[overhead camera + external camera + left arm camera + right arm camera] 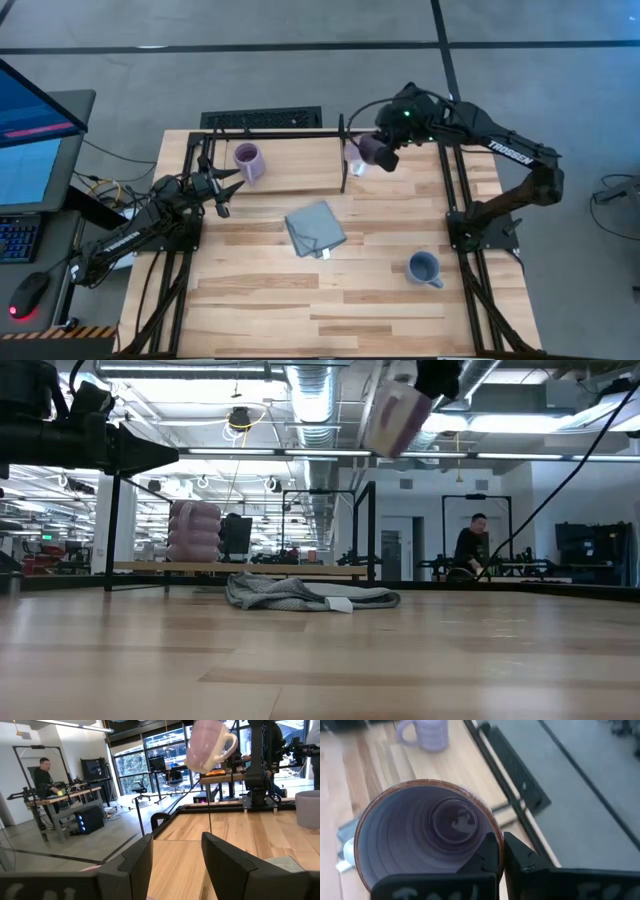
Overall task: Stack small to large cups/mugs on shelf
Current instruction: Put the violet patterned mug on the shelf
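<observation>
My right gripper [382,150] is shut on the darker purple mug [362,156], which has a white handle [227,744]. It holds the mug high above the shelf [300,175], just right of the upright black divider [343,160]. The light purple mug [247,162] stands upright on its base on the shelf's left part. The blue-grey mug [425,268] stands on the tabletop at the near right. My left gripper [222,188] hovers open and level at the shelf's left end, with nothing between its fingers. My right gripper holds the darker purple mug by its rim [496,831], one finger [489,854] inside the mouth and the other [520,859] outside the wall. The fingers slant down from above. The mug [395,415] hangs tilted below them, lifted well clear of the shelf.
A crumpled grey-blue cloth [315,228] lies mid-table, near of the shelf. Black frame rods run along the shelf's far edge [270,132] and down both table sides. A person [470,550] works in the room behind the table.
</observation>
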Robot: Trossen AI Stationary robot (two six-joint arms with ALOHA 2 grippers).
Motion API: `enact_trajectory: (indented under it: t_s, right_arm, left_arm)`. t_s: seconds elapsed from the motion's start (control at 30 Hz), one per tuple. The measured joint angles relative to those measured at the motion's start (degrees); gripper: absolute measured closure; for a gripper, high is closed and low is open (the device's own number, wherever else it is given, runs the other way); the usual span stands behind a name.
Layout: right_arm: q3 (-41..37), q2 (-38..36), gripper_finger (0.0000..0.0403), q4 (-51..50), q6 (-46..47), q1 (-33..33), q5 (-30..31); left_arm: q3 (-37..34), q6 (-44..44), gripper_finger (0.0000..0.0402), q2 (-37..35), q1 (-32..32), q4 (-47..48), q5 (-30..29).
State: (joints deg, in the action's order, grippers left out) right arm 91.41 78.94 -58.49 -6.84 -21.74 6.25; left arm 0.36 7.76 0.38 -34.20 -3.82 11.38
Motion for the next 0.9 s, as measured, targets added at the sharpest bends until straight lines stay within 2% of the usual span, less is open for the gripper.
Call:
enact_trajectory:
  t_s: [0.2,0.37,0.63,0.9]
  right_arm:
    - [2.76,3.41,0.0386,4.67,-3.37,0.75,-0.24]
    - [7.71,9.69,0.0386,5.57,-6.05,0.73,-0.18]
    - [20.0,22.96,0.0386,8.75,-10.59,0.73,-3.28]
    - [33.57,37.25,0.0386,7.15,-14.7,0.71,-3.42]
  left_arm:
    - [0.0,-0.13,0.024,0.0,0.0,-0.01,0.24]
    - [0.0,-0.47,0.024,0.04,0.0,-0.1,0.26]
    - [0.11,-0.43,0.024,1.88,0.09,-0.68,0.26]
    - [0.17,0.36,0.024,3.78,0.11,-1.3,0.26]
